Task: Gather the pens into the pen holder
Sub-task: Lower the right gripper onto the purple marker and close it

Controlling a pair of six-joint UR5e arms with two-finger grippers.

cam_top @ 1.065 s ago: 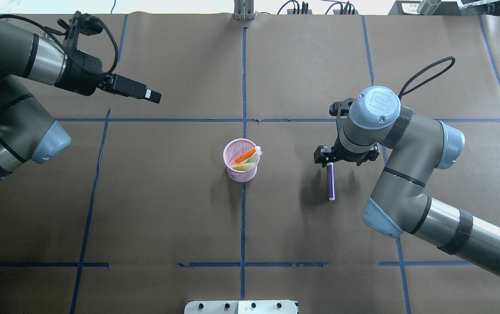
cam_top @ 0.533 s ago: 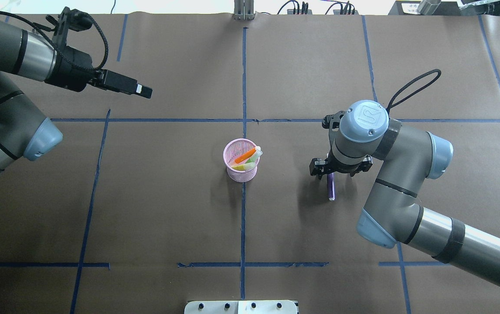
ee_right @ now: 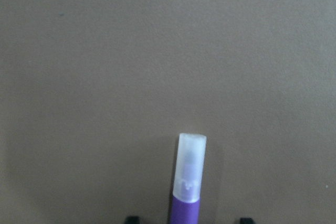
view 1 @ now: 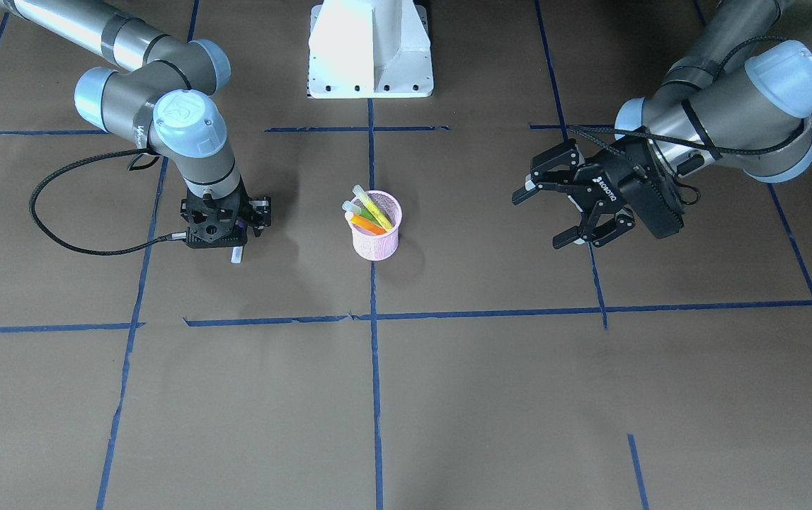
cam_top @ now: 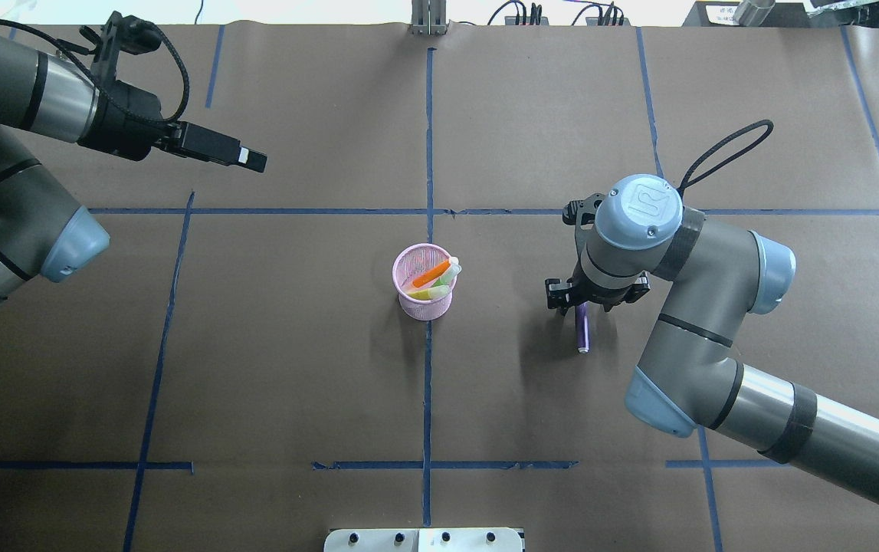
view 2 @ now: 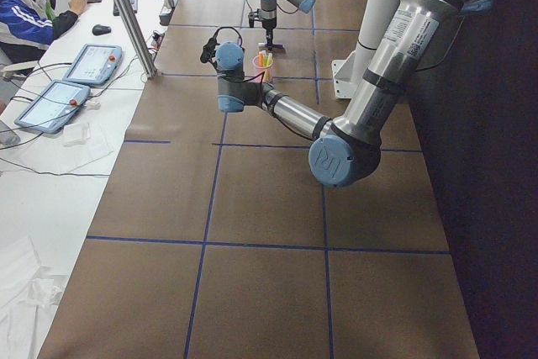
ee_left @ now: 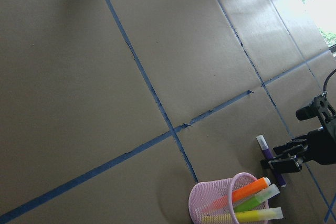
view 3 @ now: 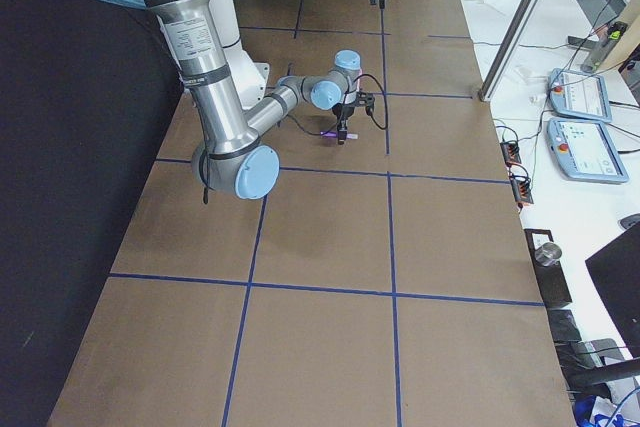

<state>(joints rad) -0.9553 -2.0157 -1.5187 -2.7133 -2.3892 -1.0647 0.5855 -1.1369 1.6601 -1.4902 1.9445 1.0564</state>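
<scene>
Overhead exterior view gives the clearest count of the work. The holder (cam_top: pixel 424 282) stands upright near the middle of the table (cam_top: pixel 293 368), and the left wrist view shows three pens leaning inside it: an orange pen (ee_left: pixel 247 191), a green pen (ee_left: pixel 257 199) and a yellow pen (ee_left: pixel 247 215). One purple pen (cam_top: pixel 582 330) lies flat on the table, well apart from the holder and to its right in this view. So the task seems mostly done, and what is left is to grasp this last pen, carry it over and drop it in.

The right arm is bent over the purple pen with its wrist pointing straight down. The right gripper (cam_top: pixel 596 295) is low over the far end of the pen, its fingers apart, one on each side of the barrel. In the right wrist view the pale cap sticks out between the two fingertips, but it is hard to say whether the pads touch the pen already.

The left arm is held high at the far left, away from the holder. The left gripper (view 1: pixel 540 218) points roughly sideways toward the middle, with its fingers spread and nothing in them.
</scene>
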